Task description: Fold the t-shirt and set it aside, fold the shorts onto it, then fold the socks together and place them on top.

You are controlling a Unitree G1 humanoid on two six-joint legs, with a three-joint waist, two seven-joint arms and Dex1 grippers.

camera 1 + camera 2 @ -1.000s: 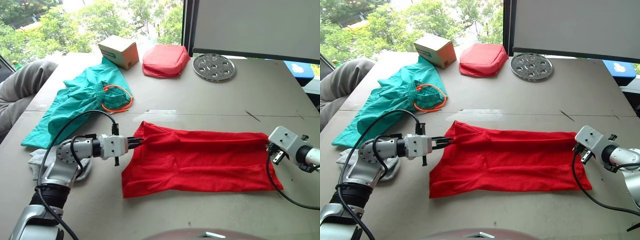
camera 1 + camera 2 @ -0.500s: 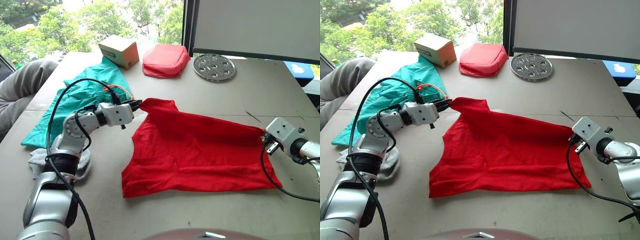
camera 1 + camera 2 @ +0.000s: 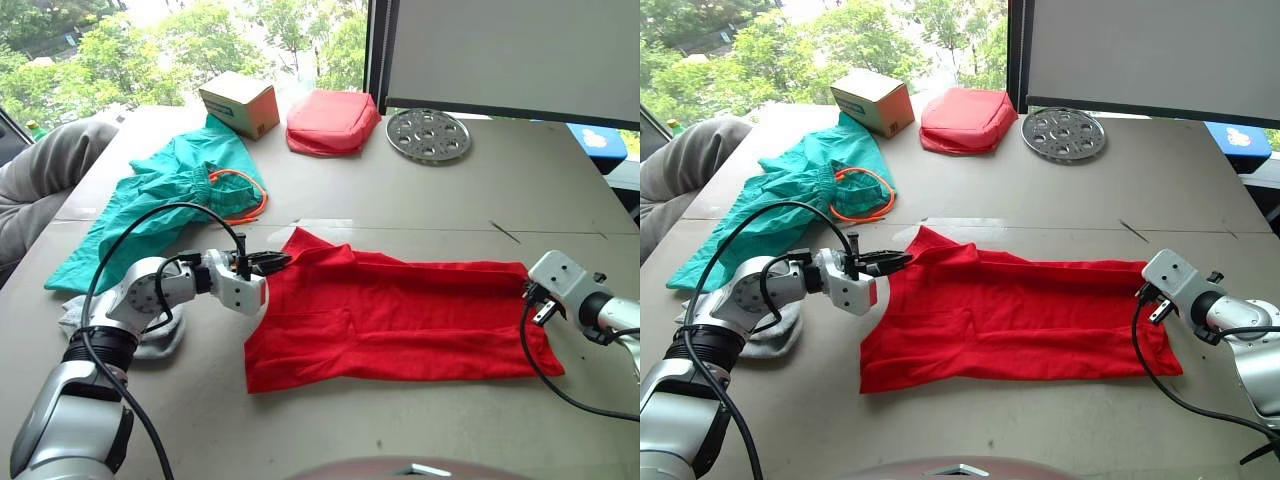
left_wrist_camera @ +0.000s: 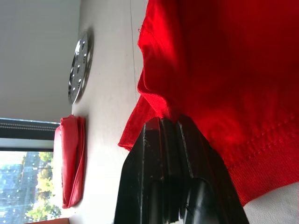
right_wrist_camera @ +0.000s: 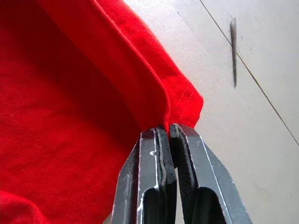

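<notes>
Red cloth of the t-shirt lies stretched across the near middle of the table as a long band. We hold it at both ends so the fold stays taut and even. Our left gripper has its fingers pinched shut on the far left corner, and our right gripper is likewise clamped on the doubled hem at the far right corner; the wrist views show cloth caught between both pairs. Holding the two far corners lets us, we judge, lay that edge straight where it is before we let go. To the far left wait the shorts with their orange cord, well apart. Beneath our left arm rest the socks, untouched.
</notes>
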